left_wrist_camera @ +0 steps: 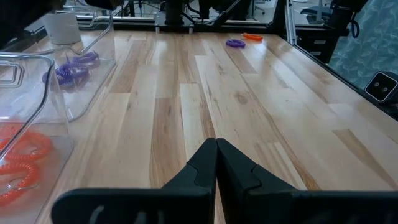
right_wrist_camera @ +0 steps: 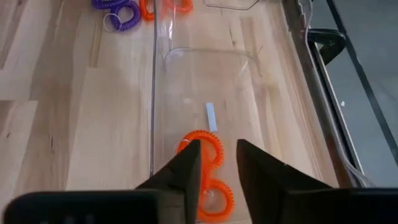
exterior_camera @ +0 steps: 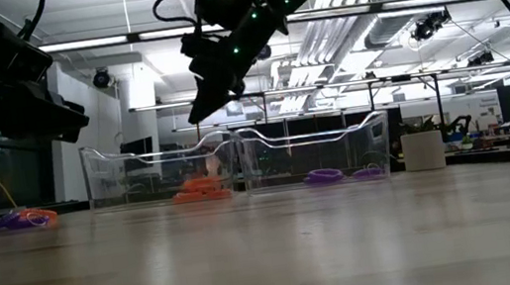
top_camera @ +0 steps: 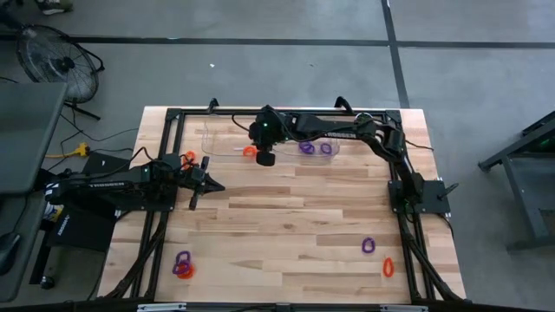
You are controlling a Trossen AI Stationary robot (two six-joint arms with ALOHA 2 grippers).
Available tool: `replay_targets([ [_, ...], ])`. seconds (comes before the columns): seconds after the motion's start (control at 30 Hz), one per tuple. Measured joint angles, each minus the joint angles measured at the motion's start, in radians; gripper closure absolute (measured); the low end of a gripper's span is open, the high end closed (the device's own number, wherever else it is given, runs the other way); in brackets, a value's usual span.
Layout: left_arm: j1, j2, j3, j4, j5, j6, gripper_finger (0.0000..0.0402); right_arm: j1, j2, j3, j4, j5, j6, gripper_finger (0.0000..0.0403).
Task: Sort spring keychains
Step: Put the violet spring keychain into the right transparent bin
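Orange coil dropping into its tray

Right gripper point(right_wrist_camera: 214, 165) hangs over the clear plastic left-hand tray point(top_camera: 221, 143) at the far side of the pale wooden table point(top_camera: 286, 225), its two dark fingers parted with a gap between them. Directly below lies a bright orange coiled plastic keychain point(right_wrist_camera: 208, 168) on the tray floor, free of the fingers, so this looks like a release just made. The neighbouring clear tray point(top_camera: 334, 149) holds two purple coiled keychains point(top_camera: 316, 148).

Left gripper point(left_wrist_camera: 216, 165) hovers low above bare wood near the table's left edge, fingers pressed together and holding nothing.

Loose coils wait elsewhere: an orange one point(top_camera: 188, 159) by the left arm, a purple and orange pair point(top_camera: 182, 264) touching at the near left corner, and a purple one point(top_camera: 368, 246) with an orange one point(top_camera: 388, 266) near it at the near right.

To finish this step well, the right arm should rise straight up before swinging away, since the tray walls are thin and a sideways sweep could catch them. Springy coils can snag a fingertip, so confirm from the wrist view that the orange loop lies flat. Next, the near-right pair seems the natural reach for this arm
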Motion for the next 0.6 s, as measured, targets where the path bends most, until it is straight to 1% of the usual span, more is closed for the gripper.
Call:
replay_targets([
  [0.2,0.0,0.0,0.0,0.0,0.0,0.0,0.04,0.0,0.0,0.0,-0.008,0.009,0.058,0.0265],
  [0.33,0.0,0.0,0.0,0.0,0.0,0.0,0.04,0.009,-0.015,0.0,-0.044,0.094,0.1,0.0244],
  [0.47,0.0,0.0,0.0,0.0,0.0,0.0,0.04,0.024,-0.054,0.0,-0.121,0.165,0.142,0.0232],
  [0.6,0.0,0.0,0.0,0.0,0.0,0.0,0.04,0.038,-0.093,0.0,-0.217,0.19,0.209,0.0232],
])
